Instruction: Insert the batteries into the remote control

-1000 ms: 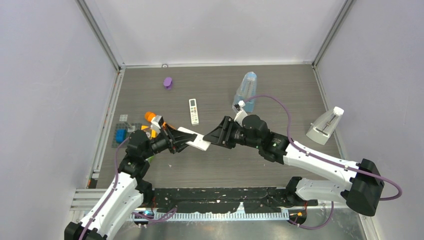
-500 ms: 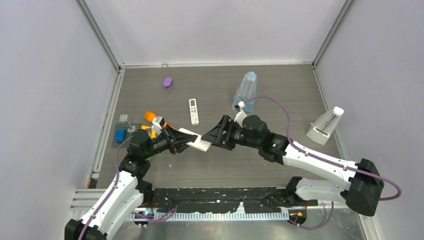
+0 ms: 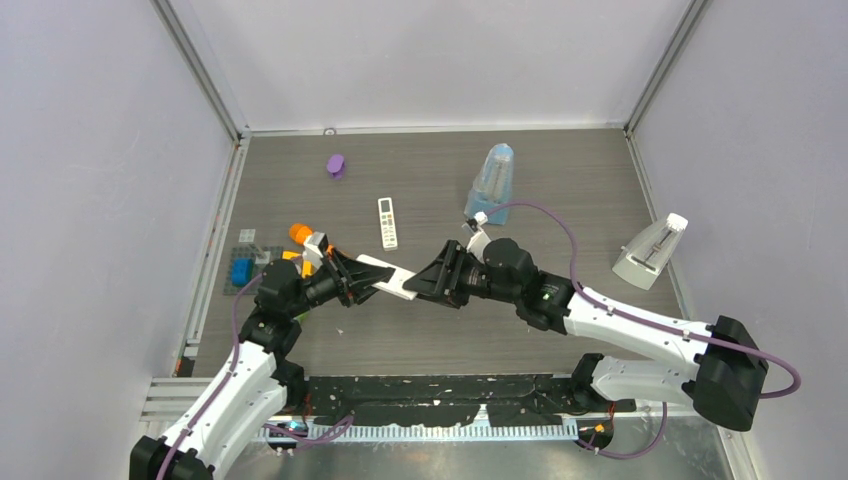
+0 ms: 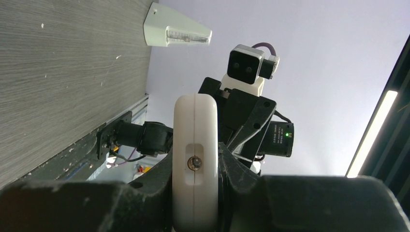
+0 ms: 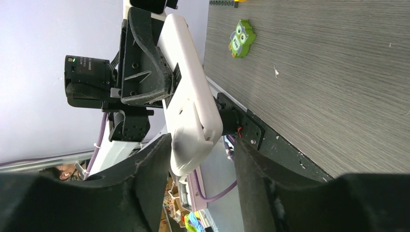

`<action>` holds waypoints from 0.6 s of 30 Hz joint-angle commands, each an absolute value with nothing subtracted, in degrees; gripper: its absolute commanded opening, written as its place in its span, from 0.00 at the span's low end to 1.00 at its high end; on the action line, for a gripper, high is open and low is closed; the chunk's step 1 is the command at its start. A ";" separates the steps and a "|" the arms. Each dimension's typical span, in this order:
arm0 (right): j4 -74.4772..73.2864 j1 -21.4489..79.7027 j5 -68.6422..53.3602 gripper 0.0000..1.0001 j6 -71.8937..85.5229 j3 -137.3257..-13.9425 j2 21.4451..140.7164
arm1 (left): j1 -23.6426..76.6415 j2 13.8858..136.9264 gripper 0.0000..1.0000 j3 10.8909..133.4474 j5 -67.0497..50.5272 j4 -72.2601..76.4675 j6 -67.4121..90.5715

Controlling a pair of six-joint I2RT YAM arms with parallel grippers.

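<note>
Starting at the near edge, we find the left gripper clamped on the white remote control, fingers pressed against its two broad faces, holding it in the air above the table. In the left wrist view the end face with the small emitter window points back at the camera, so we judge that the battery end is the free end.

The relation that governs the next move is this: the remote control's long axis runs from the left gripper toward the right gripper, left to right and slightly toward the near edge in the top view. The right gripper is the nearer tool to the free end. Its jaws are spread and straddle that end, one finger at or against one face, the other apart from the opposite face with a visible gap.

Beyond the arms, a smaller remote lies flat on the table, well apart from both tools. Farther back sit a small purple object and a translucent blue case. A white metronome stands at the right.

We cannot locate the batteries in any view. The purple object is too small to identify. Whether the compartment cover is on or off is hard to make out: the right wrist view shows only a notch in the remote control's side, and one finger partly covers its tip.
</note>
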State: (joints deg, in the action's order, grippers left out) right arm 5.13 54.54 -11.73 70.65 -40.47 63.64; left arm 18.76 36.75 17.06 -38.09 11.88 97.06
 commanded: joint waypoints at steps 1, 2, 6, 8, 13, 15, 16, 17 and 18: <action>7.30 54.71 -11.07 0.52 72.17 -39.43 61.66 | 18.98 36.02 0.00 17.05 -37.62 14.69 96.36; 6.73 54.73 -10.59 0.50 72.27 -39.31 61.37 | 19.01 36.04 0.00 17.05 -37.62 14.75 96.16; 6.28 54.68 -9.74 0.37 72.56 -38.84 59.92 | 18.98 36.47 0.00 17.30 -38.11 15.05 95.83; 6.42 54.67 -9.52 0.32 72.86 -38.65 59.67 | 18.98 36.61 0.00 17.40 -38.46 14.95 95.51; 10.24 54.67 -8.81 0.29 75.28 -36.70 59.19 | 18.98 36.59 0.00 17.40 -39.38 15.38 94.86; 12.53 54.67 -8.29 0.26 76.35 -35.69 59.24 | 18.98 36.46 0.00 17.59 -39.77 15.55 94.58; 14.40 54.71 -7.67 0.23 76.67 -34.87 59.24 | 19.01 36.33 0.00 17.60 -39.88 15.56 94.57; 15.42 54.73 -7.02 0.21 77.37 -34.40 59.28 | 18.99 36.26 0.00 17.59 -39.99 15.56 94.57; 17.83 54.75 -6.67 0.17 77.58 -33.47 59.45 | 18.98 36.10 0.00 17.50 -40.01 15.51 94.57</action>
State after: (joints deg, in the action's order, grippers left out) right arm 9.93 54.54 -10.13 75.48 -35.62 60.10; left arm 18.72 36.80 16.64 -37.45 11.79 94.96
